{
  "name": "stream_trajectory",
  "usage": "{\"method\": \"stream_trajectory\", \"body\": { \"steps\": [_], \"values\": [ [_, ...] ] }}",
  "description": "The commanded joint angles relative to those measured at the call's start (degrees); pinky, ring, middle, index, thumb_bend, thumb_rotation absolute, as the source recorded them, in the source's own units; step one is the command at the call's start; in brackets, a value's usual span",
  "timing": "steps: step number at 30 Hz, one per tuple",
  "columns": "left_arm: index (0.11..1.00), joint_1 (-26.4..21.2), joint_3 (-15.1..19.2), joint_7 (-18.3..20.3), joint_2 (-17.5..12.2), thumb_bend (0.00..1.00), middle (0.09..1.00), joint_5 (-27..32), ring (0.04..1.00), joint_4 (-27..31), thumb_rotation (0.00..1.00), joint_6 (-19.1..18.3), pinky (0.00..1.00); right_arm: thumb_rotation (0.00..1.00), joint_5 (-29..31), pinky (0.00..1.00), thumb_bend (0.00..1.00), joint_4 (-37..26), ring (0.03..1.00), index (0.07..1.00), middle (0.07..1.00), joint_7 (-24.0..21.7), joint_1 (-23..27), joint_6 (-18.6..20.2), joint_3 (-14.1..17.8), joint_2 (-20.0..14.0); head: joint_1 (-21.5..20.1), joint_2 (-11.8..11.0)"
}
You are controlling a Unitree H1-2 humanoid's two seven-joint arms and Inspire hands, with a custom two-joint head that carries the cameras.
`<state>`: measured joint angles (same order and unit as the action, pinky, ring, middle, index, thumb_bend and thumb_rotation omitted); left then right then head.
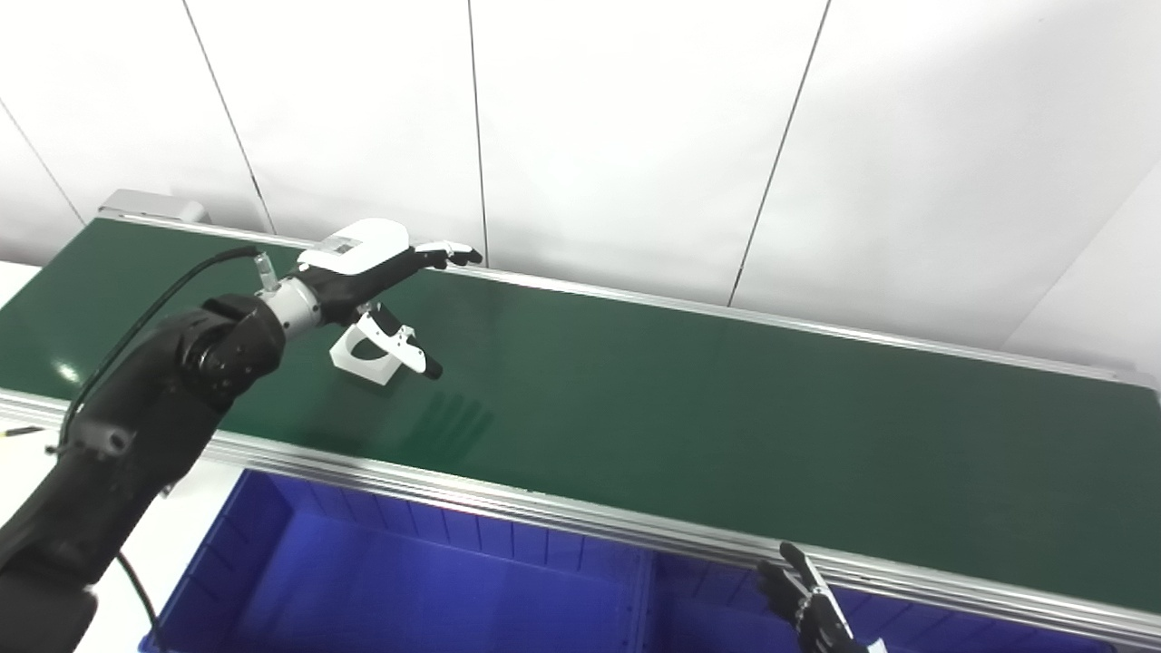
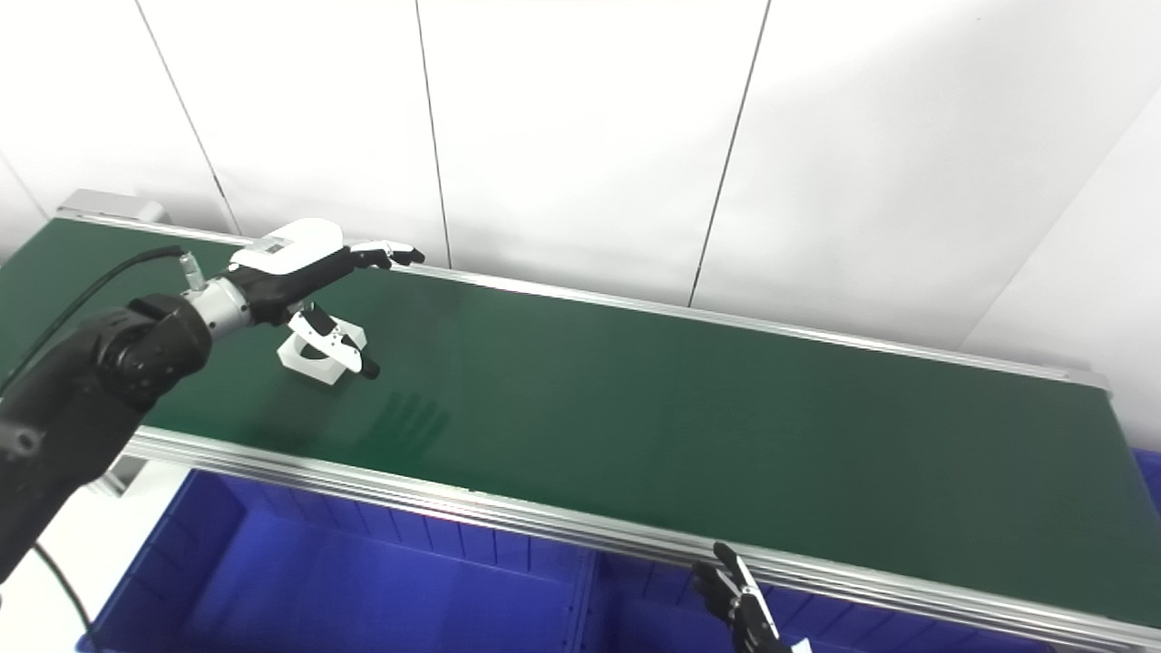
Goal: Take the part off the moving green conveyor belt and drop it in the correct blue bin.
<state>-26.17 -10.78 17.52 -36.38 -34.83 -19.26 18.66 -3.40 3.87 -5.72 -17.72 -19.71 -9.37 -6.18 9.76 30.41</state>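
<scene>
Right hand (image 1: 807, 599) cut off at bottom edge, state unclear. Left hand (image 1: 363, 272) spread wide, empty, over white part (image 1: 363, 355) on belt (image 1: 726, 408); thumb hides part's front. Bin (image 1: 408, 580) below, near rail.

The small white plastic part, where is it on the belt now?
The small white plastic part lies on the green conveyor belt at its left end, directly beneath the open left hand, in both views.

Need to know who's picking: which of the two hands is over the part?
The left hand, open above the white part on the belt; the right hand waits low by the bins.
</scene>
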Motion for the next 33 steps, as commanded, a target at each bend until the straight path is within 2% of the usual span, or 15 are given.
{"method": "stream_trajectory", "body": {
  "steps": [1,6,11,19,22,24,28,30,32,33],
  "values": [
    [0.882,-3.7,-0.4,-2.0,-1.7,0.87,0.883,-1.4,0.847,-1.3,0.28,0.3,0.81,0.16,0.8,0.87,0.89,-0.9,0.857,0.947,0.86,-0.2,0.3,-3.9,0.4,0.2,0.1,0.0],
    [0.887,-6.0,-2.8,-3.3,-1.6,0.9,0.902,-4.1,0.889,-6.9,0.26,1.4,0.86,0.15,1.2,0.87,0.89,-0.7,0.862,0.945,0.861,-0.4,0.3,-4.3,0.4,0.1,0.1,0.0],
    [0.914,-8.0,-5.3,-5.4,-1.2,0.93,0.916,-6.3,0.908,-12.5,0.2,1.8,0.89,0.17,1.1,0.87,0.89,-0.9,0.859,0.946,0.859,-0.5,0.2,-4.3,0.4,0.0,0.2,0.0],
    [0.929,-9.6,-9.2,-7.3,-0.4,0.97,0.95,-8.2,0.947,-18.2,0.2,2.1,0.92,0.17,1.1,0.88,0.9,-0.8,0.855,0.943,0.854,-0.4,0.1,-4.8,0.5,0.0,0.1,0.2],
    [0.935,-9.8,-10.0,-6.1,0.3,0.98,0.961,-8.0,0.958,-18.9,0.19,0.1,0.94,0.17,1.8,0.88,0.89,-1.0,0.857,0.945,0.856,-0.6,-0.2,-4.8,0.5,0.0,0.0,0.4],
    [0.949,-9.9,-10.4,-4.7,0.7,0.98,0.976,-7.9,0.975,-18.7,0.2,-1.6,0.96,0.17,2.0,0.89,0.89,-1.1,0.858,0.946,0.857,-0.7,-0.3,-4.9,0.5,0.0,-0.1,0.5],
    [0.936,-10.2,-11.0,-4.1,1.7,0.97,0.966,-7.5,0.969,-19.6,0.14,-2.9,0.96,0.18,1.9,0.88,0.89,-1.7,0.856,0.949,0.856,-0.6,-0.6,-4.8,0.5,0.0,-0.3,0.7],
    [0.933,-10.3,-11.3,-4.9,2.2,0.95,0.965,-7.8,0.965,-20.6,0.1,-3.1,0.95,0.18,1.6,0.87,0.89,-2.0,0.854,0.949,0.855,-0.6,-0.8,-4.7,0.6,-0.1,-0.3,0.8],
    [0.922,-10.4,-11.6,-6.5,2.9,0.87,0.949,-8.4,0.937,-21.6,0.02,-3.2,0.9,0.18,1.6,0.87,0.88,-2.2,0.854,0.948,0.856,-0.6,-0.9,-4.6,0.6,-0.1,-0.4,1.0],
    [0.921,-10.6,-11.8,-7.8,3.4,0.86,0.948,-8.5,0.935,-22.5,0.02,-3.0,0.9,0.18,1.5,0.87,0.88,-2.4,0.854,0.948,0.856,-0.6,-1.0,-4.7,0.6,-0.2,-0.4,1.2]
  ]
}}
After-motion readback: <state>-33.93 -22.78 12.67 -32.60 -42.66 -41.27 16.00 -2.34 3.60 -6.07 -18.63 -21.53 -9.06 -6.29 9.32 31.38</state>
